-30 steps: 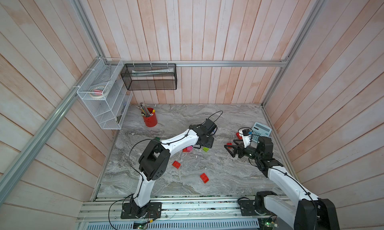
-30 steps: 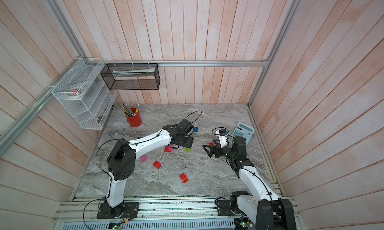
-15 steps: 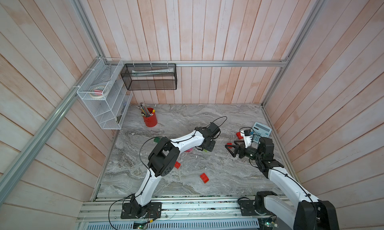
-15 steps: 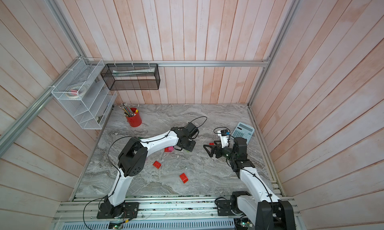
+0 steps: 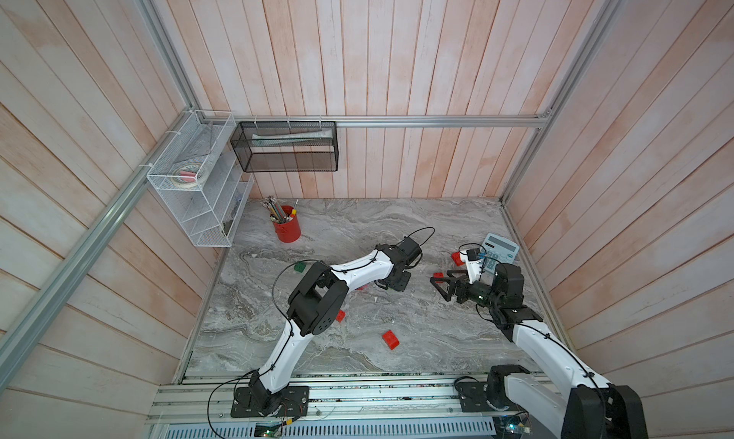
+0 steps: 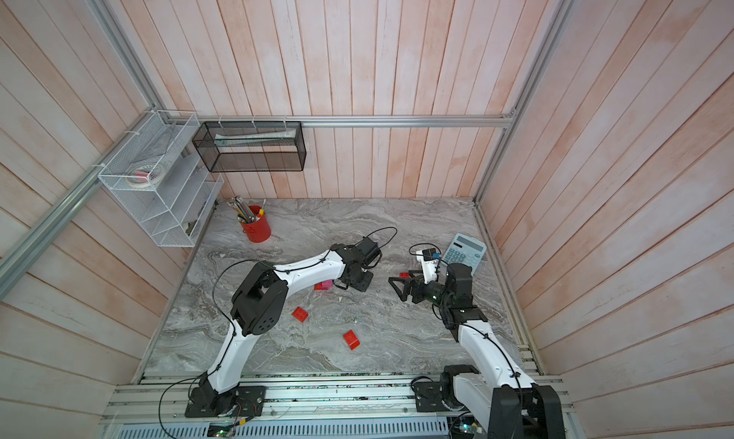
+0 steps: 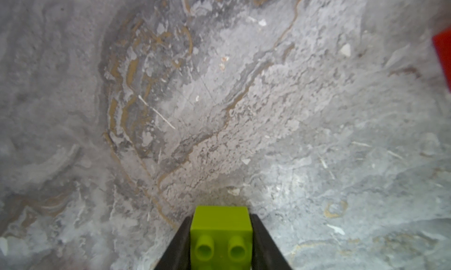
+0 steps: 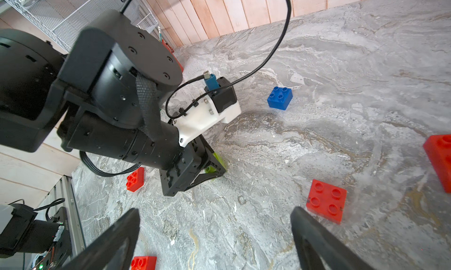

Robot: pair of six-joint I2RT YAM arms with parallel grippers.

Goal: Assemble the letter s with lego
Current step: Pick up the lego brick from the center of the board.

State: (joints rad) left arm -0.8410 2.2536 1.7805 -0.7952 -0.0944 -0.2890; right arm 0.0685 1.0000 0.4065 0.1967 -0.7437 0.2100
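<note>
**Lime brick clamped; no letter begun**

The work surface is a grey marbled tabletop (image 5: 357, 226) enclosed by pale plank walls. At 10 o'clock a red pencil cup (image 5: 286, 230) is noted; it is no part of the task. At 9 o'clock a dark green brick (image 5: 300, 266) lies alone. A red brick (image 6: 300, 314) is found at 7 o'clock and a second red brick (image 6: 352, 339) at 6 o'clock, well apart.

Near the centre, a pink brick (image 6: 326, 284) is partly covered by the left arm. Just beside it the left gripper (image 7: 220, 218) is set down at the surface, its jaws clamped on the sides of the lime green brick (image 7: 220, 229), studs facing the wrist. Whether that brick is clear of the table cannot be told.

At 3 o'clock the right gripper (image 8: 216, 211) is held above the surface with its jaws wide apart and nothing between them. A flat red brick (image 8: 326, 204) lies near it and a blue brick (image 8: 280, 98) farther off. A calculator (image 5: 499, 250) sits at 2 o'clock.

Judgement: the step in hand is the pick-up of the lime green brick. All bricks are scattered, so assembly is judged barely started. A clean lift is called for next, then carriage to a chosen building spot.
</note>
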